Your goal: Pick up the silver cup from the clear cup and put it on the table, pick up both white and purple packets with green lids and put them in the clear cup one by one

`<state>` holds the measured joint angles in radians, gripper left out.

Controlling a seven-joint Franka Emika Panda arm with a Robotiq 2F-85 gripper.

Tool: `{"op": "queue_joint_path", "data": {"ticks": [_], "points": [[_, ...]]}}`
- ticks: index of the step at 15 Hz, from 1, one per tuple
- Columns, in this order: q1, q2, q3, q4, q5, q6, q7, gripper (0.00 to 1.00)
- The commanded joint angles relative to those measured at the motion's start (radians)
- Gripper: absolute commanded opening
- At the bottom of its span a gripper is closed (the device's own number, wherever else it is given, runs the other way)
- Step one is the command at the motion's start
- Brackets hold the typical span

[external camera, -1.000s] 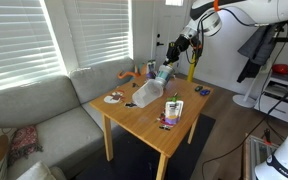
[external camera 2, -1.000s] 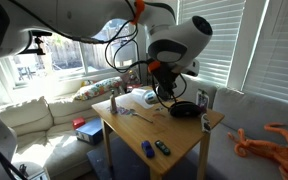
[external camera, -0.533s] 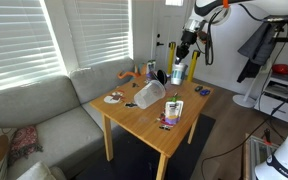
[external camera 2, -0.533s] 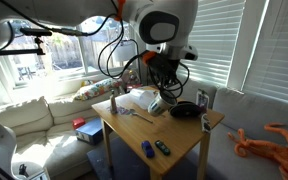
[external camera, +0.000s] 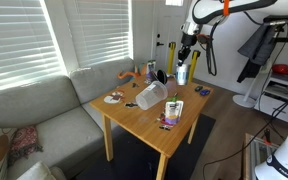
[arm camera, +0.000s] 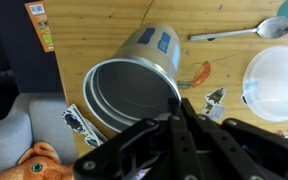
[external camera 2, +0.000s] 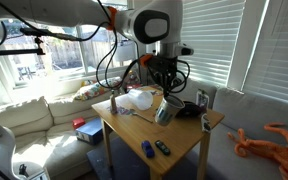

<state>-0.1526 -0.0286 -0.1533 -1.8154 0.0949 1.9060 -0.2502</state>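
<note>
Progress is judged early: the silver cup (arm camera: 134,85) is clamped by its rim in the claw (arm camera: 179,115), out of the clear cup (external camera: 149,95) and above the tabletop (external camera: 142,126), not yet set down. Both packets (external camera: 172,110) are left outside the clear cup.

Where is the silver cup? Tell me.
In an exterior view the silver cup hangs from the shut jaws over the table, right of the clear cup lying on its side.
</note>
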Motion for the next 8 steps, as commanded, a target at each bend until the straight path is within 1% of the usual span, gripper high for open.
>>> {"op": "queue_joint_path", "data": {"ticks": [1, 5, 6, 7, 8], "points": [[0.013, -0.037, 0.013, -0.089, -0.066, 0.102, 0.043, 0.01], [0.019, -0.036, 0.018, -0.145, -0.096, 0.188, 0.071, 0.01], [0.020, -0.037, 0.019, -0.155, -0.100, 0.211, 0.074, 0.05], [0.022, -0.037, 0.021, -0.164, -0.095, 0.242, 0.084, 0.31], [0.023, -0.039, 0.022, -0.170, -0.095, 0.262, 0.091, 0.31]]}}
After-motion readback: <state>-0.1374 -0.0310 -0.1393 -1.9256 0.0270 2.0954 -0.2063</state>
